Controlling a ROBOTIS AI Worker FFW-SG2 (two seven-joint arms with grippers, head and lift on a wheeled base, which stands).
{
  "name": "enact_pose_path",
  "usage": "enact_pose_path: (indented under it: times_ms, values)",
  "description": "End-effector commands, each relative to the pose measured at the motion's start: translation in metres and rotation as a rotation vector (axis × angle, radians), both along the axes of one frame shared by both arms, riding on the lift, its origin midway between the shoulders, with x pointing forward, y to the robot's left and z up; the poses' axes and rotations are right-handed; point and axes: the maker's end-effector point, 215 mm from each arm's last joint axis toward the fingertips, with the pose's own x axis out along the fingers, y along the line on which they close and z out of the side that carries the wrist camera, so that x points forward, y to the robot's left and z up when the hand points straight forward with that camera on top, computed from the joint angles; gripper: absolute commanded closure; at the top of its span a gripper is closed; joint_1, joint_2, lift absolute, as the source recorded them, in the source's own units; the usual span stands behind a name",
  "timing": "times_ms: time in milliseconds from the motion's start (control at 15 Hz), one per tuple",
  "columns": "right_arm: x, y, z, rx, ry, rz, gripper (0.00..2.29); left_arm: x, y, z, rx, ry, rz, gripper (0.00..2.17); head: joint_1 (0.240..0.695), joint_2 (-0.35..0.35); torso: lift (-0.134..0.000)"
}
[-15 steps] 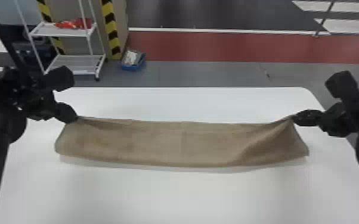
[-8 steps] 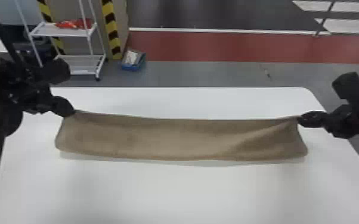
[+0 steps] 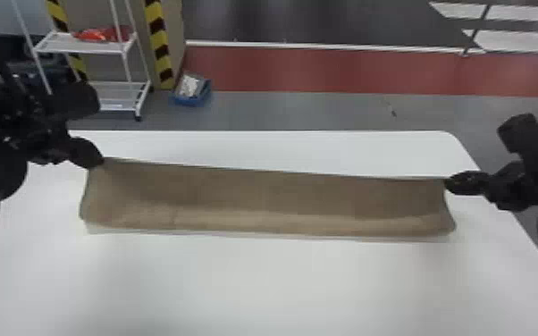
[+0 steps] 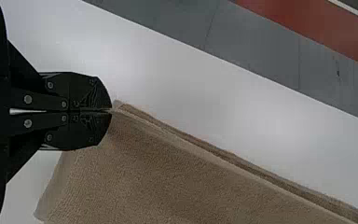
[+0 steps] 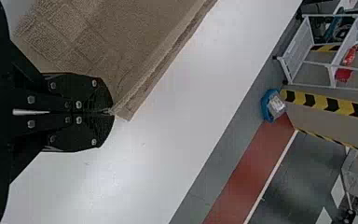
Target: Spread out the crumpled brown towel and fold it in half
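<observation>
From where I stood, the brown towel (image 3: 272,201) stretched in a long, wide band from left to right over the white table (image 3: 281,286). The left gripper (image 3: 99,161) had its fingers pinched together on the towel's far left corner, and the right gripper (image 3: 448,182) was clamped on the far right corner in the same way. Between them the far edge ran nearly straight, with layers of cloth lying close along it. The cloth sloped down toward the near side, where a paler strip ran along the lower part; I couldn't tell how much of it touched the tabletop. Beyond the table, on the far left, stood a white rack (image 3: 80,46), with a blue bin (image 3: 187,100) on the floor just right of it.
</observation>
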Motion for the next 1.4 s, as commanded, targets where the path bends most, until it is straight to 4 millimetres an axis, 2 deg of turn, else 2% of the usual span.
enact_pose_path:
  times_ms: [0,400,600,800,1067,1333]
  values:
    - [0.002,0.001,-0.001,-0.002,0.001,0.002,1.29,0.003,-0.002,-0.002,0.005,-0.007,0.005,1.63,0.695,-0.05,-0.124]
    - [0.005,0.01,-0.003,-0.013,0.009,0.013,1.29,0.004,-0.007,-0.007,0.014,0.005,0.0,1.63,0.695,-0.051,-0.124]
    - [0.011,0.004,0.0,-0.018,0.002,-0.024,1.29,0.007,-0.008,-0.007,0.012,-0.009,0.01,1.63,0.695,-0.049,-0.124]
    - [0.017,-0.005,-0.007,-0.027,0.01,-0.074,1.29,0.01,-0.013,-0.008,0.009,-0.022,0.01,1.63,0.695,-0.059,-0.124]
    - [0.019,0.006,-0.028,-0.035,0.042,-0.061,1.29,0.01,-0.021,-0.016,0.008,-0.028,0.006,1.63,0.695,-0.066,-0.124]
    - [0.026,0.011,-0.028,-0.035,0.05,-0.062,1.29,0.013,-0.021,-0.019,0.01,-0.048,0.017,1.62,0.695,-0.06,-0.124]
